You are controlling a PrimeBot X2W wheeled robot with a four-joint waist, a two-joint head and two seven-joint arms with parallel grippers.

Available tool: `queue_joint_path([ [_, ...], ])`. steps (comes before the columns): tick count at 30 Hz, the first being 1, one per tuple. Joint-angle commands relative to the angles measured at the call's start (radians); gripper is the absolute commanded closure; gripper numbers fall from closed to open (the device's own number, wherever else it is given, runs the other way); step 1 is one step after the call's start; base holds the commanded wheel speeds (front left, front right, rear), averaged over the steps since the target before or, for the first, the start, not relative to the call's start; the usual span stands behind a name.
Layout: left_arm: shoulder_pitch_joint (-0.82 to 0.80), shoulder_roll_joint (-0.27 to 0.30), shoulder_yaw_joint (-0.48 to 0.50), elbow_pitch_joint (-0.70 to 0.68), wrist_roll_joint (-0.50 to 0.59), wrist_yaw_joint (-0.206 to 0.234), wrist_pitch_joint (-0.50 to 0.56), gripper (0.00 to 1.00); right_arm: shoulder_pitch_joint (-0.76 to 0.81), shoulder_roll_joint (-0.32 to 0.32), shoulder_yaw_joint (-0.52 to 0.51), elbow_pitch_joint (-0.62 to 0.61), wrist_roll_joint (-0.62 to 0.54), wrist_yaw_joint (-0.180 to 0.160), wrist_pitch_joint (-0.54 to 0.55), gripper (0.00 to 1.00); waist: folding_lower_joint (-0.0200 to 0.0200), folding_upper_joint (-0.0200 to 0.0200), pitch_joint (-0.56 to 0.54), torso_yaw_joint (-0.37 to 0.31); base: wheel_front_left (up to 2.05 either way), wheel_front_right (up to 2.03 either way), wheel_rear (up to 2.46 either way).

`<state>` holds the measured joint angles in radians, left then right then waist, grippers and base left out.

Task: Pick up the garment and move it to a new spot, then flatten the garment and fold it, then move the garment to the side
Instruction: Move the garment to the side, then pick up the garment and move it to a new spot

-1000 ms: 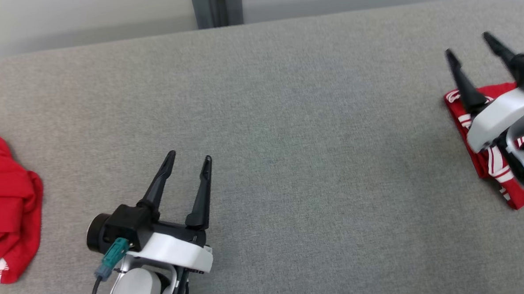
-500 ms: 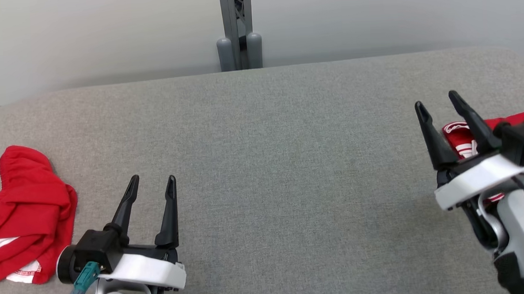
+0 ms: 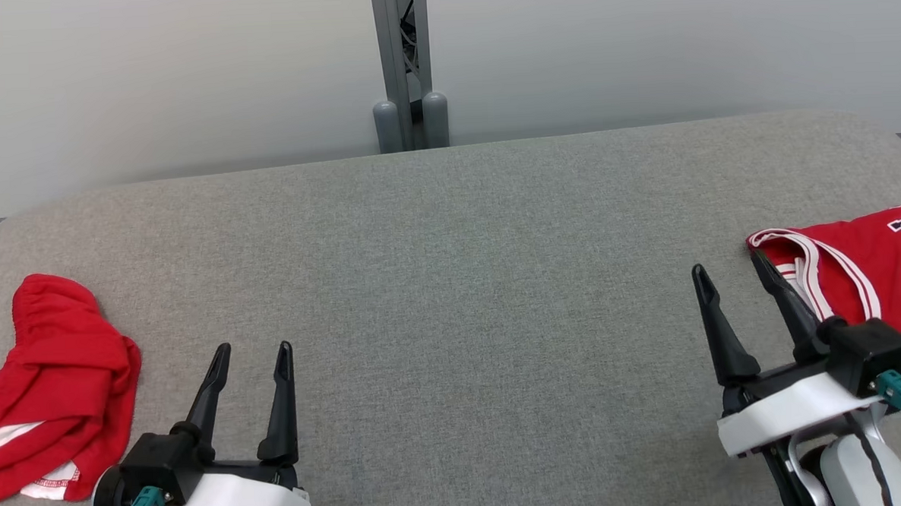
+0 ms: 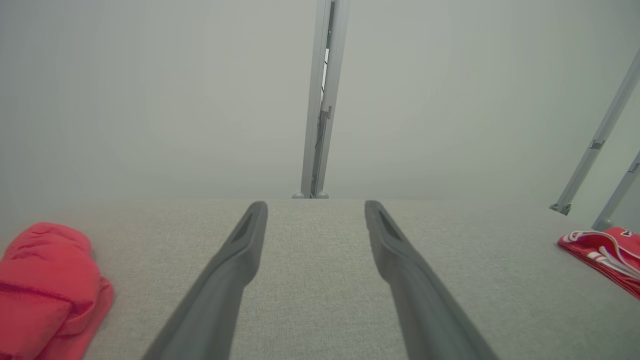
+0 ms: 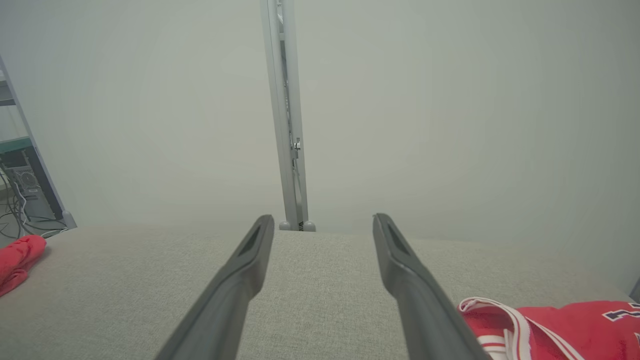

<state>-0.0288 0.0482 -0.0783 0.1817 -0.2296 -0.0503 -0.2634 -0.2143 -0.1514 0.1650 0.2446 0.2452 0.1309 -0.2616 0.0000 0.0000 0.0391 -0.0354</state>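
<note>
A crumpled red garment [image 3: 53, 384] with white trim lies at the table's left end, also seen in the left wrist view [image 4: 45, 285] and the right wrist view [image 5: 17, 260]. A flat red jersey [image 3: 869, 265] with white stripes lies at the right end [image 5: 565, 325] [image 4: 607, 255]. My left gripper [image 3: 253, 351] is open and empty near the front edge, right of the crumpled garment [image 4: 315, 206]. My right gripper [image 3: 728, 265] is open and empty, with its outer finger beside the jersey's left edge [image 5: 324, 218].
The grey fabric-covered table [image 3: 452, 283] has rounded far corners. A grey upright post [image 3: 404, 65] stands behind its far edge against a pale wall. Slanted grey struts [image 4: 595, 150] rise beyond the right end.
The head camera has tilted up, showing more of the wall. Both grippers have drawn back toward the near edge. The right gripper has come off the jersey to its left side.
</note>
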Motion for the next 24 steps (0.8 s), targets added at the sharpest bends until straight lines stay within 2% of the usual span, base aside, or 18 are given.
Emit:
queue_joint_path([
  [1, 0.007, 0.005, 0.002, -0.004, -0.003, 0.005, -0.001, 0.00, 0.030, 0.015, -0.017, -0.004, -0.010, 0.000, -0.004, 0.00, 0.0000, 0.0000, -0.003, 0.003, 0.00, 0.00, 0.00],
  [11, 0.026, 0.005, 0.007, -0.001, -0.003, 0.003, -0.001, 0.00, 0.077, 0.064, -0.049, 0.007, -0.035, 0.000, -0.004, 0.00, 0.0000, 0.0000, -0.009, 0.004, 0.00, 0.00, 0.00],
  [24, 0.018, 0.005, 0.007, -0.008, -0.004, 0.002, -0.001, 0.00, 0.070, 0.065, -0.059, 0.017, -0.045, 0.000, -0.004, 0.00, 0.0000, 0.0000, -0.013, 0.013, 0.00, 0.00, 0.00],
])
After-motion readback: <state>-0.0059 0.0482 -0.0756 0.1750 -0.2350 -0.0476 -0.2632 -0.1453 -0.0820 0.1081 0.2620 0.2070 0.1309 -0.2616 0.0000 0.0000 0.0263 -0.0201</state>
